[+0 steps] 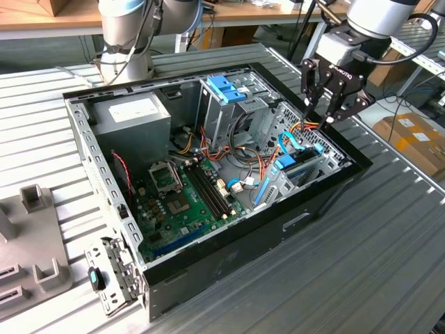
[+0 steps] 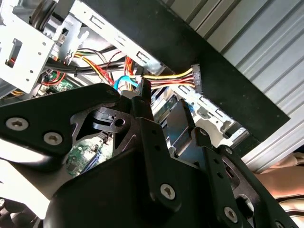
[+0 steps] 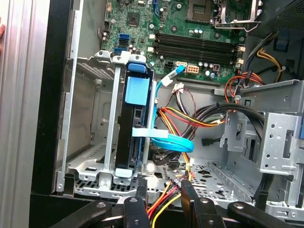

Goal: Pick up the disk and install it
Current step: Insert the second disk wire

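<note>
Gripper [image 1: 324,113] hangs over the case [image 1: 229,268] edge on the exterior view's right, just above the drive bay, and it carries nothing — fingers [image 3: 141,192] sit a small gap apart, with red and yellow wires [image 3: 164,197] running right between the tips in the first wrist view. That's the worry: close or drop from here and those wires could get pinched or dragged, maybe pulling on the power plug [image 2: 196,79] that hangs near the case wall in the second wrist view. The disk [image 3: 134,128] stands on edge in the bay slot, blue rails and blue tab showing, beside the metal bay wall [image 3: 88,118]; in the exterior view it's the blue-trimmed block [image 1: 292,165] below the gripper. Looks seated or nearly so, can't tell if it's fully home. Second risk: the light-blue cable [image 3: 171,141] loops across right beside the disk, so a push down could snag it or knock it loose. Also tight clearance btw fingers and the bay's sheet-metal edges, a small sideways error means scraping the frame. Pose: arm [image 1: 379,17] reaches in from the exterior view's upper right, wrist tipped down, fingers pointing into the case toward the bay, tips apart from the disk, not touching it as far as I can see.
</note>
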You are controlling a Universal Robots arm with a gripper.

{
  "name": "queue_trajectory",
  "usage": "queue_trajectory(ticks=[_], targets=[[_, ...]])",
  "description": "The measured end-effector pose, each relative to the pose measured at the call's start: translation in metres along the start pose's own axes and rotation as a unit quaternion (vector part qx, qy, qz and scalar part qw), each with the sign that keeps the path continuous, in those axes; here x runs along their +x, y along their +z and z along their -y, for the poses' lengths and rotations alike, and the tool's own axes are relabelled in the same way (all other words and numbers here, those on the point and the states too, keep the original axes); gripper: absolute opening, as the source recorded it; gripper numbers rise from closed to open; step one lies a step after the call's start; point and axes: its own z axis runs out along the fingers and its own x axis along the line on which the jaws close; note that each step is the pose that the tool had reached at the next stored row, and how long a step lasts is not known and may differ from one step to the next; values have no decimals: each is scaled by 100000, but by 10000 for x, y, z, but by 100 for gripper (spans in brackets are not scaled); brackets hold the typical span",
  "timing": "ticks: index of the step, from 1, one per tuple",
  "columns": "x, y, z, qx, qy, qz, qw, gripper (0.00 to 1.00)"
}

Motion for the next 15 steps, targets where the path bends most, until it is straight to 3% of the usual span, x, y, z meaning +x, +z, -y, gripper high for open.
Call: queue_trajectory(ticks=[2, 3, 4, 7, 9, 13, 15], targets=[[9, 2, 71, -19, -3, 8, 100000, 42], [10, -8, 88, -53, -6, -28, 100000, 42], [12, -57, 101, -72, -8, -17, 100000, 42], [20, -62, 163, -87, -726, 9, 99997, 42], [26, -60, 213, -124, -2098, 47, 99978, 42], [31, -59, 257, -209, -5641, 138, 99840, 42], [31, -59, 258, -213, -5810, 142, 99831, 42]])
